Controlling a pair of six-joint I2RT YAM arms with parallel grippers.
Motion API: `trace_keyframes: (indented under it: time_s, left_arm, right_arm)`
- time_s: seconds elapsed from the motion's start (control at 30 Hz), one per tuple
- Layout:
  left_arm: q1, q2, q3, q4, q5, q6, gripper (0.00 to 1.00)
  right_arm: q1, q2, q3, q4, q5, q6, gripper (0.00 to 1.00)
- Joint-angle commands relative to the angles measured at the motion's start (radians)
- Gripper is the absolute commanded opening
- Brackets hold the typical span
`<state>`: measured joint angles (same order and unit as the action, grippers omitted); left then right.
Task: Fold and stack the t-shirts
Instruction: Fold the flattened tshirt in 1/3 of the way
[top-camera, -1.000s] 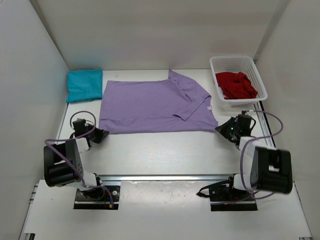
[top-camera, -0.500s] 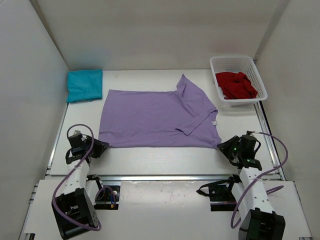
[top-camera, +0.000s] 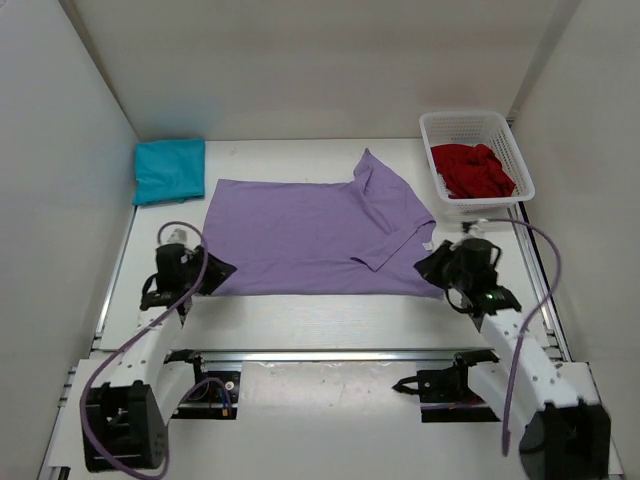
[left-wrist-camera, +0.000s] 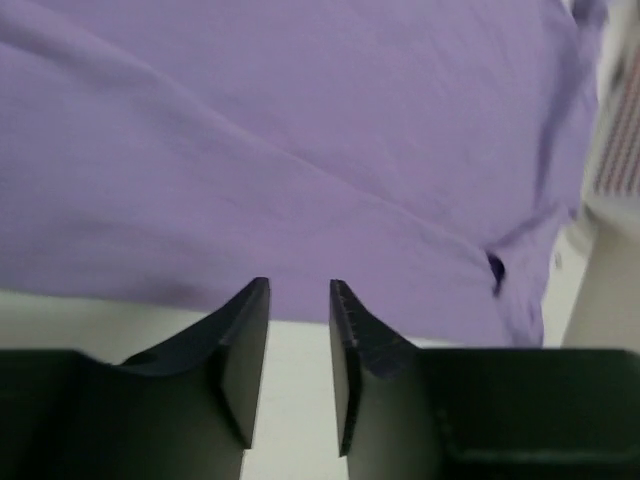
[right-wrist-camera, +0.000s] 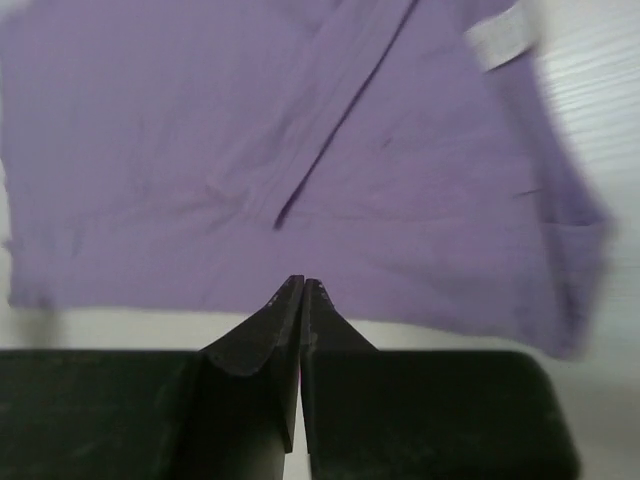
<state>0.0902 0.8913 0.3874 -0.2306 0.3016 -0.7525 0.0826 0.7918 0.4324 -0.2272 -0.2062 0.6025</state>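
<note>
Right, L and R both hovering at the near hem now. The left pincer (left-wrist-camera: 300, 286) has its jaws partway apart with a clear gap and nothing in between; the purple shirt (top-camera: 300, 225) lies just ahead of its tips, hem not yet between them. The right pincer (right-wrist-camera: 303, 283) is closed tight, fingers pressed flat together, tips in the air by the shirt's near right corner. Can't tell from the wrist cam whether a bit of cloth is pinched in there or not. The purple shirt is spread flat on the table (top-camera: 320, 312) between the two pincers and out ahead of them, with one sleeve side turned in over the body ahead of the R pincer, so prob. one fold in and the rest to go. The teal shirt (top-camera: 168, 170) is well beyond the L pincer at the far left corner, a neat folded block, so that one looks done. The red shirt (top-camera: 472, 170) sits beyond the R pincer, bunched up in the basket (top-camera: 470, 118), untouched by the look of it. So approx. one of three finished; the purple needs folding and stacking on the teal, then the red needs pulling out, folding and stacking.
</note>
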Motion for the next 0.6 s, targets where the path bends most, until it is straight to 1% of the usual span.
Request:
trace_keyframes:
  time_s: [0.0, 0.03, 0.07, 0.1, 0.13, 0.17, 0.2, 0.23, 0.33, 0.37, 0.43, 0.57]
  left_arm:
    - [-0.213, 0.024, 0.038, 0.135, -0.06, -0.037, 0.38]
    - [-0.277, 0.04, 0.044, 0.193, -0.083, -0.048, 0.38]
    - [-0.302, 0.073, 0.054, 0.217, -0.097, -0.053, 0.37]
    - [-0.36, 0.089, 0.06, 0.22, -0.12, -0.051, 0.36]
    - [-0.412, 0.133, 0.074, 0.264, -0.142, -0.042, 0.36]
    - [-0.444, 0.176, 0.091, 0.289, -0.144, -0.042, 0.37]
    - [-0.455, 0.223, 0.103, 0.312, -0.121, -0.041, 0.36]
    - [-0.483, 0.238, 0.111, 0.33, -0.121, -0.039, 0.37]
    - [-0.535, 0.355, 0.133, 0.395, -0.116, -0.021, 0.38]
    - [-0.544, 0.373, 0.14, 0.399, -0.11, -0.018, 0.38]
    - [-0.553, 0.425, 0.139, 0.428, -0.096, -0.019, 0.38]
    - [-0.59, 0.46, 0.117, 0.459, -0.091, -0.034, 0.39]
  right_arm:
    - [0.176, 0.18, 0.069, 0.172, 0.076, -0.023, 0.0]
    - [0.213, 0.232, 0.08, 0.214, 0.091, -0.027, 0.0]
    - [0.23, 0.291, 0.094, 0.239, 0.097, -0.027, 0.04]
    - [0.235, 0.316, 0.106, 0.293, 0.087, -0.027, 0.06]
    - [0.23, 0.37, 0.112, 0.325, 0.067, -0.027, 0.07]
    - [0.22, 0.427, 0.115, 0.341, 0.053, -0.024, 0.09]
    - [0.212, 0.467, 0.123, 0.341, 0.045, -0.012, 0.13]
    - [0.21, 0.486, 0.13, 0.363, 0.022, -0.024, 0.18]
    - [0.224, 0.547, 0.132, 0.4, 0.019, -0.023, 0.27]
    - [0.233, 0.569, 0.131, 0.41, 0.018, -0.018, 0.29]
    - [0.232, 0.616, 0.146, 0.423, -0.002, -0.02, 0.28]
    - [0.235, 0.661, 0.146, 0.45, -0.029, -0.01, 0.27]
